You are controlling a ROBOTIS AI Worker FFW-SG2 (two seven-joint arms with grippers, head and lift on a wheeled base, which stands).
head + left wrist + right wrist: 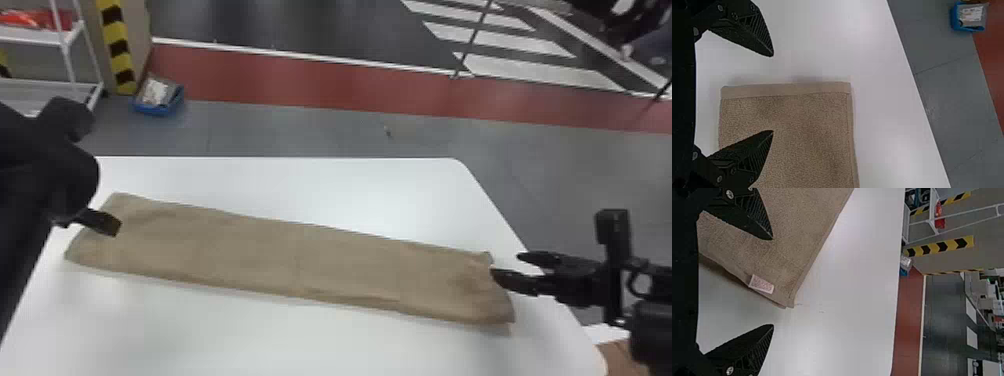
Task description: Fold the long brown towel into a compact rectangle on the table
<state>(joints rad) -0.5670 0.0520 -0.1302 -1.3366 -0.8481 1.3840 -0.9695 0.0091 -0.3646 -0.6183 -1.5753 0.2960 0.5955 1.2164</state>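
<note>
Brown terry, by its look a soft and light cloth, makes up the long towel [295,255], which lies as a slanting strip across the white table [240,345]. At its left end the left gripper [773,93] holds its fingers wide with nothing between them, one over the cloth and the other over bare table beyond the hemmed edge [785,89]. Whether those tips touch the terry or hover just above it, I can't fairly say from these angles. That end lies flat and square, so a good hold would be at the hem, with one finger slipped beneath and every layer pinched together; a shallow grip may lift only the top one.

Along the middle the strip is fairly smooth, and the lower side seems to show stacked layers. It should bend easily without springing back, but it will sag if carried by one corner, so two spaced holds or a low, slow fold would suit it better.

Toward the right the cloth is more rumpled, and a pale tag [762,284] sits at the edge near a corner. The right gripper [773,282] is at this end, also spread wide and empty. Take the terry itself here, not the tag, and smooth the creases before folding. Nothing about it looks fragile; slipping layers are the likelier trouble.
</note>
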